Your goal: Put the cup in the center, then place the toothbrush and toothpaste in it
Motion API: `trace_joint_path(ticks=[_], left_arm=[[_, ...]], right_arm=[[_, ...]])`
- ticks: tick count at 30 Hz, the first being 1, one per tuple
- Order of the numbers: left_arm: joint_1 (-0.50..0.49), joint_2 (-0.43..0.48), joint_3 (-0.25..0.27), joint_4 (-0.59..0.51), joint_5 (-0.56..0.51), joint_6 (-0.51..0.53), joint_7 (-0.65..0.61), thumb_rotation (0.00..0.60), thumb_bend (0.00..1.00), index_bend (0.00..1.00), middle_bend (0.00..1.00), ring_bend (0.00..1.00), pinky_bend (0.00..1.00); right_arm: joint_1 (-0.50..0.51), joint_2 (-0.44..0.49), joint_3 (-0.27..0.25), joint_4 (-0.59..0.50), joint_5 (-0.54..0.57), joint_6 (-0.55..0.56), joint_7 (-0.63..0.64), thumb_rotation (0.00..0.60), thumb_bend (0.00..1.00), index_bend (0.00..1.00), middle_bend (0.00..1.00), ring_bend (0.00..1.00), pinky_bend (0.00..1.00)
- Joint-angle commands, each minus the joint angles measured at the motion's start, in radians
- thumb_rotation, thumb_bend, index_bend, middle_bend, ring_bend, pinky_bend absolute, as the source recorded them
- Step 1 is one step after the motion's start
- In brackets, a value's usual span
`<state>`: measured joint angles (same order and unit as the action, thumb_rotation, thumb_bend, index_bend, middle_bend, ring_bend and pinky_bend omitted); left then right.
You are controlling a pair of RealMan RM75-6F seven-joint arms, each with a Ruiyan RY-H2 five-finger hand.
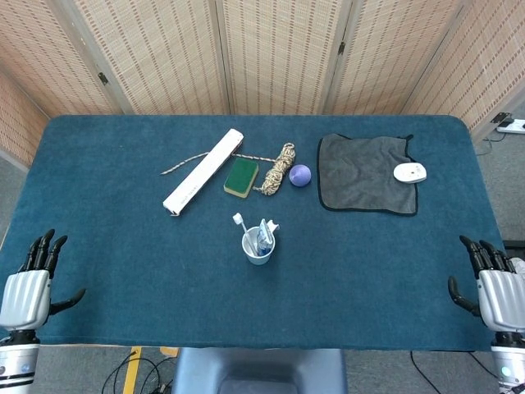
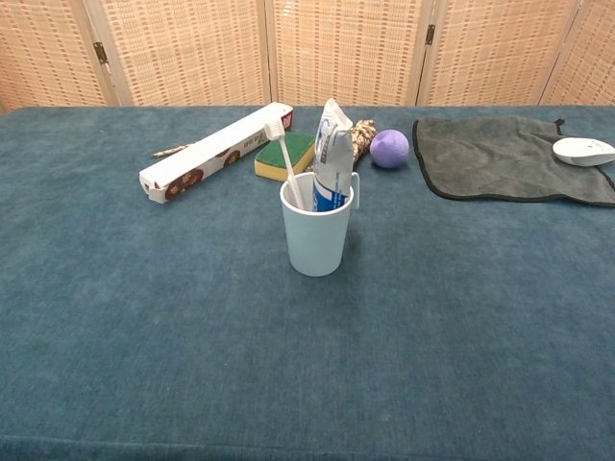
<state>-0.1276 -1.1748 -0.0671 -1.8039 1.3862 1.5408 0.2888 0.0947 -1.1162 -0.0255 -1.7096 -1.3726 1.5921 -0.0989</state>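
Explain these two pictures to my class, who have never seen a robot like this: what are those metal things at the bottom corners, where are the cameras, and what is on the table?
Those are the robot's two mechanical hands, left hand and right hand, both open, holding nothing. One picture looks down from its head, the other forward from its chest. On the blue table a white cup holds a toothbrush and toothpaste. Behind lie a long box, sponge, rope, purple ball, grey cloth and mouse.

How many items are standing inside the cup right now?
2. The toothbrush leans at the left side of the cup, bristles up; the toothpaste tube stands at the right. The cup wall hides its bottom, so something small there could go unseen.
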Motion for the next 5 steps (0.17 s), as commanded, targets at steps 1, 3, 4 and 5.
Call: trace_joint_path(ticks=[1,3,4,5], left_arm=[[0.006,-0.006,0.002,-0.008,0.004,0.007,0.007,0.6,0.21,0.11,0.04,0.06,0.37],[0.007,-0.007,0.0,-0.011,0.004,0.006,0.012,0.6,0.21,0.11,0.04,0.06,0.37],[0.006,-0.008,-0.002,-0.011,0.003,0.005,0.015,0.6,0.21,0.11,0.04,0.06,0.37],[0.006,-0.009,-0.004,-0.011,0.002,0.004,0.017,0.6,0.21,0.11,0.04,0.06,0.37]], right_arm=[[-0.014,-0.009,0.002,0.018,-0.011,-0.001,0.022,0.6,0.4,0.1,0.18,0.11,0.19],[-0.018,-0.01,0.005,0.023,-0.021,-0.003,0.029,0.6,0.4,0.1,0.18,0.11,0.19],[-0.019,-0.009,0.008,0.025,-0.025,-0.003,0.032,0.6,0.4,0.1,0.18,0.11,0.19],[-0.02,-0.008,0.011,0.026,-0.028,-0.005,0.034,0.6,0.4,0.1,0.19,0.11,0.19]])
